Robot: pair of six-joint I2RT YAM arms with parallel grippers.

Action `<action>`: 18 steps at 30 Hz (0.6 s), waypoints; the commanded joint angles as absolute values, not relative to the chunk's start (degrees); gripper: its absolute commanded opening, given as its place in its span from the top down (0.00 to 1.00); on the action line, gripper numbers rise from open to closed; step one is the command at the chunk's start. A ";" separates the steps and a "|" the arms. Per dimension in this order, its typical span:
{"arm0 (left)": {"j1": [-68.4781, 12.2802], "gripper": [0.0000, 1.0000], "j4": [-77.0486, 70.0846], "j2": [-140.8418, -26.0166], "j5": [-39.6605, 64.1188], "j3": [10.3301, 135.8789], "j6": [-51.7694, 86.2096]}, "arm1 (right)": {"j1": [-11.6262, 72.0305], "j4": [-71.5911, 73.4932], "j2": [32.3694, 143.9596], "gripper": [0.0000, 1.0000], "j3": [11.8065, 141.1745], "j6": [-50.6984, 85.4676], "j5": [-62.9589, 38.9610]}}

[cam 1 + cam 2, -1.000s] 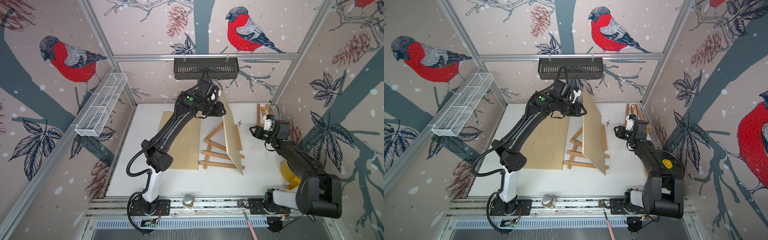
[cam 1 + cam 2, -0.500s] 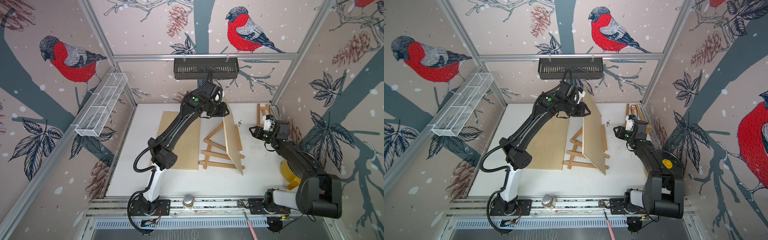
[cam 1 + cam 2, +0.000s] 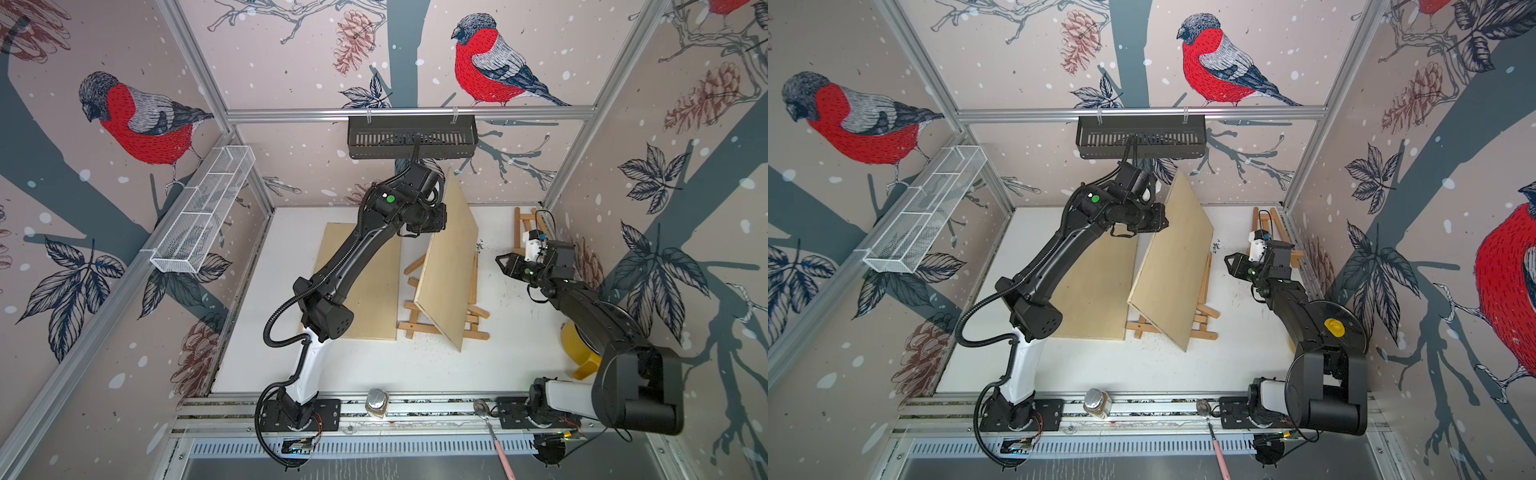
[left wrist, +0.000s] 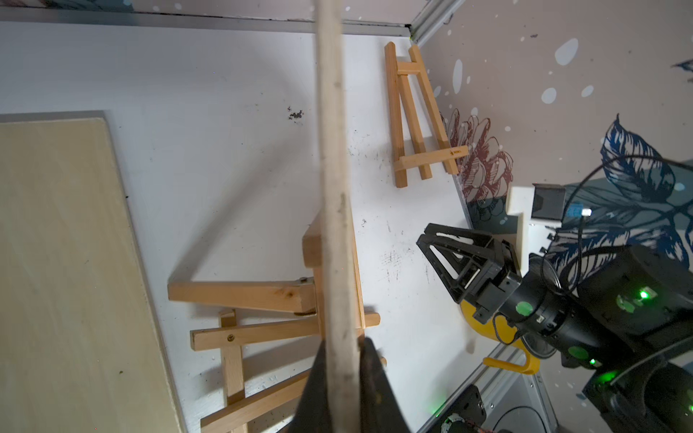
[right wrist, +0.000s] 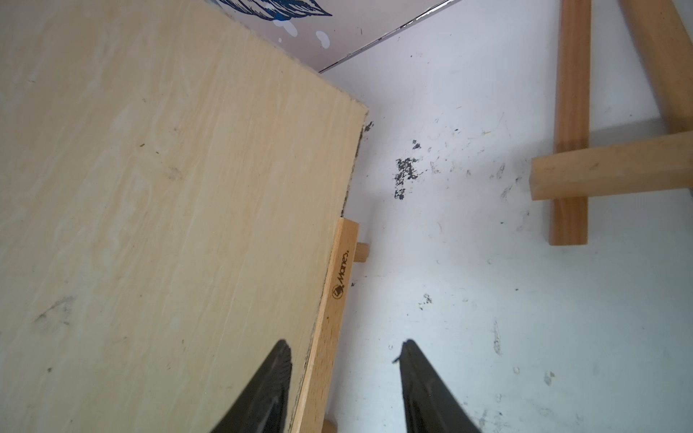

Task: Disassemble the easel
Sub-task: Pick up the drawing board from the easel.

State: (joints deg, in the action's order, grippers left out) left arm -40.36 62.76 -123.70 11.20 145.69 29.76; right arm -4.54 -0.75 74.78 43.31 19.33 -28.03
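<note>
left gripper (image 4: 343, 360) clamped on board (image 4: 332, 150), easel (image 4: 240, 296) beneath

Layout around the easel (image 3: 441, 328) on the table (image 3: 374, 365)

Leaning on it, tilted board (image 3: 451, 266): right edge down on the easel, left edge raised, with the left gripper (image 4: 343, 378) at that raised edge. Left of the easel, flat board (image 3: 374, 291) lying on the table. Right of the easel, right gripper (image 3: 500, 264). Farther right and behind, small easel (image 3: 524, 222) in the corner. In front, jar (image 3: 377, 402) on the rail (image 3: 436, 409).
</note>
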 commanded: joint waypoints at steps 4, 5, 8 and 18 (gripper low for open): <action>-40.45 1.00 70.81 -124.00 4.94 144.89 26.30 | -4.04 0.35 75.12 0.51 43.51 18.80 -27.77; -40.52 1.00 70.19 -123.78 5.41 144.66 25.99 | -4.02 0.35 75.06 0.51 43.51 18.79 -27.77; -40.60 1.00 67.19 -122.38 7.47 143.58 25.06 | -3.79 0.43 74.92 0.51 43.51 18.68 -27.72; -38.96 1.00 53.77 -111.89 19.84 137.24 23.36 | -3.34 0.70 74.23 0.51 43.59 18.45 -27.86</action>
